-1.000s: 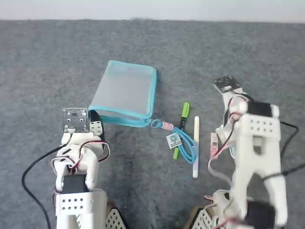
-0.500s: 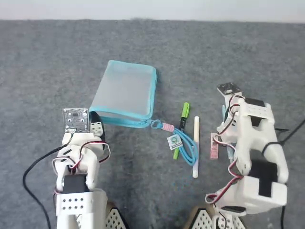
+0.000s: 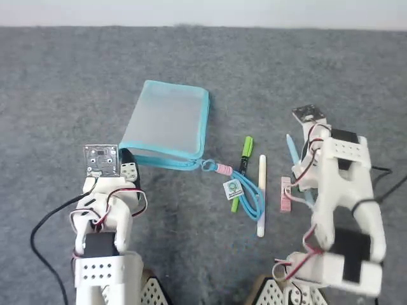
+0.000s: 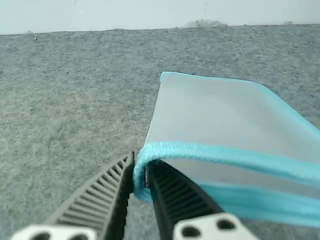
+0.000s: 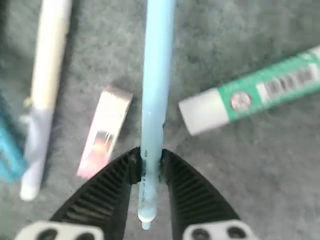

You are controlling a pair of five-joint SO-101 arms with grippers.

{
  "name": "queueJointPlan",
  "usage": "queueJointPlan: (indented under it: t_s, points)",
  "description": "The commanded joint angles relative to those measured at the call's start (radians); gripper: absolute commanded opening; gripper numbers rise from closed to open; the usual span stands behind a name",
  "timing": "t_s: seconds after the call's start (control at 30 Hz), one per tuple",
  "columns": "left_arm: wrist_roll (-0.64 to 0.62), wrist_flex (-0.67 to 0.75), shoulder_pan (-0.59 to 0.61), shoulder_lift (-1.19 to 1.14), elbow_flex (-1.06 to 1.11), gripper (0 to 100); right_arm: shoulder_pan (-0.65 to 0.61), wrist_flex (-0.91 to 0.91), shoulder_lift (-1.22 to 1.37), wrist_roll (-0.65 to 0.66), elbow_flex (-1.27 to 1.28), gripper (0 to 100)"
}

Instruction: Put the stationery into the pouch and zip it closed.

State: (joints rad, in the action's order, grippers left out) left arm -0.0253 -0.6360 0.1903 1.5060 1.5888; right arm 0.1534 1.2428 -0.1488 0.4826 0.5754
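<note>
1. The left gripper [image 4: 139, 175] is pressed together on the near corner of the frosted, translucent flat pouch with turquoise fabric trim [image 3: 166, 124], pinching its trimmed edge. The pouch lies on the grey carpeted table [image 3: 63, 76], in front of the left arm.
2. The right gripper [image 5: 150, 165] is clamped on the slim pale-blue plastic pen [image 5: 156, 75], gripping it near one end, with most of the barrel pointing away from the arm. Whether the pen is clear of the carpet cannot be told.
3. That pen is well apart from the pouch, on the far side of the other stationery.
4. On the carpet between the two arms lie a long white pen [image 3: 261, 190] and a green marker [image 3: 244, 159], and a looped turquoise strap with a square tag [image 3: 251, 190] runs from the pouch's zip end across them.
5. A small pink-and-white block, probably an eraser [image 3: 286, 194], sits just beside the held pen, and a green-labelled glue stick with a white cap [image 5: 250, 90] lies near it on the other side.
6. Judged from this, the task is at an early stage. Nothing shows through the pouch's frosted wall, so it looks empty.
7. One item is in hand. Four more wait on the carpet, and the zip has yet to be closed.
</note>
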Motion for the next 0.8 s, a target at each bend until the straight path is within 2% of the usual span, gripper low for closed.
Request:
queueJointPlan:
  t_s: [0.0,0.07,0.1,0.17,0.23,0.33,0.43,0.5,0.77]
  points:
    - [-0.014,-0.005,0.002,0.020,-0.018,1,0.008,0.048,-0.186,-0.100,-0.046,12.9]
    - [-0.014,-0.005,0.002,0.020,-0.018,1,0.008,0.028,-0.237,-0.178,-0.046,16.3]
    - [-0.014,-0.005,0.002,0.020,-0.018,1,0.004,0.021,-0.246,-0.218,-0.049,14.8]
    - [-0.014,-0.005,0.002,0.020,-0.016,1,-0.001,0.022,-0.243,-0.269,-0.072,6.6]
    - [-0.014,-0.005,0.002,0.020,-0.013,1,-0.001,0.021,-0.228,-0.264,-0.089,0.1]
    - [-0.014,-0.005,0.002,0.020,-0.008,1,-0.001,0.027,-0.203,-0.219,-0.089,6.3]
    - [-0.014,-0.003,0.000,0.020,-0.008,1,-0.001,0.048,-0.166,-0.175,-0.092,8.4]
    - [-0.014,-0.003,0.000,0.020,-0.008,1,0.007,0.024,-0.133,-0.192,-0.106,10.3]
    - [-0.014,-0.003,0.000,0.020,-0.008,1,0.050,-0.036,0.154,-0.658,-0.278,17.1]
